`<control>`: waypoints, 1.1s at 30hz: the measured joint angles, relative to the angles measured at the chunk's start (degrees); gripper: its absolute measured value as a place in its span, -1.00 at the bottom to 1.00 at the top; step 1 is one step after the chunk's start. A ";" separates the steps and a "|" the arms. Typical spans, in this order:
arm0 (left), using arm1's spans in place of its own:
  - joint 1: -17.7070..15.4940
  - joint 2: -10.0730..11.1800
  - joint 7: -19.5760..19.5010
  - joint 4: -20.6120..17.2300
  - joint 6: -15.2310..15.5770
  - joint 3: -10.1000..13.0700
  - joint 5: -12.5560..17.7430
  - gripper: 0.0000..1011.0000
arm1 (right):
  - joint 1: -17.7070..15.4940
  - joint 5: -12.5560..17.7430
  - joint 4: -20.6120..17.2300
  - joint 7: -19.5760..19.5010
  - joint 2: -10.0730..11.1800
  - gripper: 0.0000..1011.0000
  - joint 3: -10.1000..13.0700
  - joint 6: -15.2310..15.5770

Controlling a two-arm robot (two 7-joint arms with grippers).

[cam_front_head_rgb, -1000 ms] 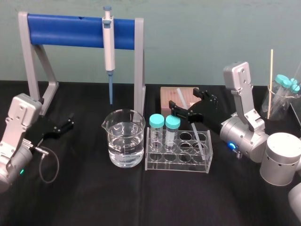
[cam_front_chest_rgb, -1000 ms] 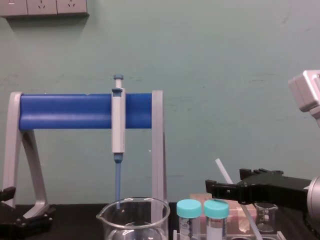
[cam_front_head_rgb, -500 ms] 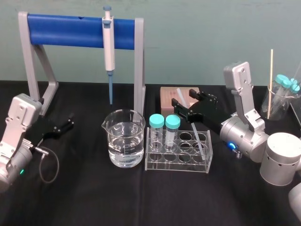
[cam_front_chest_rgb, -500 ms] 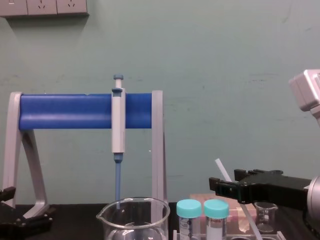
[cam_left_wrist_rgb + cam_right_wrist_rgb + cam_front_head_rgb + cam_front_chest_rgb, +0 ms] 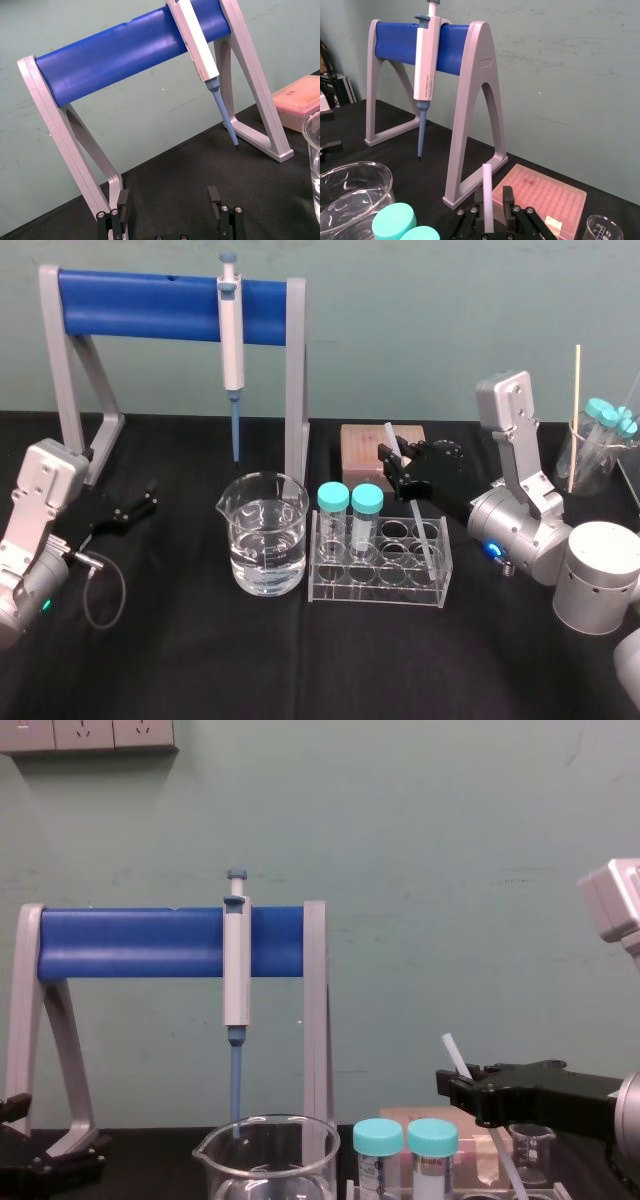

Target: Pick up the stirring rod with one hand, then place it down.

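Head view: your right gripper [image 5: 400, 462] is closing on the stirring rod [image 5: 421, 528], which leans with its lower end in the clear tube rack [image 5: 380, 595]. The left gripper [image 5: 138, 508] sits idle near the stand [image 5: 65, 360].

Left wrist view: its fingers [image 5: 122, 210] are spread and empty.

Right wrist view: the rod stands between both pads [image 5: 507, 200].

Chest view: the rod's tip shows above the gripper.

Judgement: pick-up underway. Next, lift along the rod's lean, clear of the rack.

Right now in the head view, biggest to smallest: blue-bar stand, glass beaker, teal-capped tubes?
1. Grey-legged stand with the blue bar
2. Clear glass beaker of water
3. Left teal-capped tube and right teal-capped tube: they look alike.
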 joint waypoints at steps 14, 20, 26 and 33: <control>0.00 0.00 0.00 0.00 0.00 0.00 0.00 0.98 | -0.05 0.02 0.00 0.06 -0.03 -0.87 0.09 -0.13; 0.00 0.00 0.00 0.00 0.00 0.00 0.00 0.98 | -1.16 -0.09 0.02 0.45 -0.62 -0.87 1.58 -3.58; 0.00 0.00 0.00 0.00 0.00 0.00 0.00 0.98 | -2.48 0.60 -0.22 1.70 -1.37 -0.87 3.41 -8.49; 0.00 0.00 0.00 0.00 0.00 0.00 0.00 0.98 | -3.72 2.87 -0.97 3.73 -2.13 -0.87 5.36 -12.73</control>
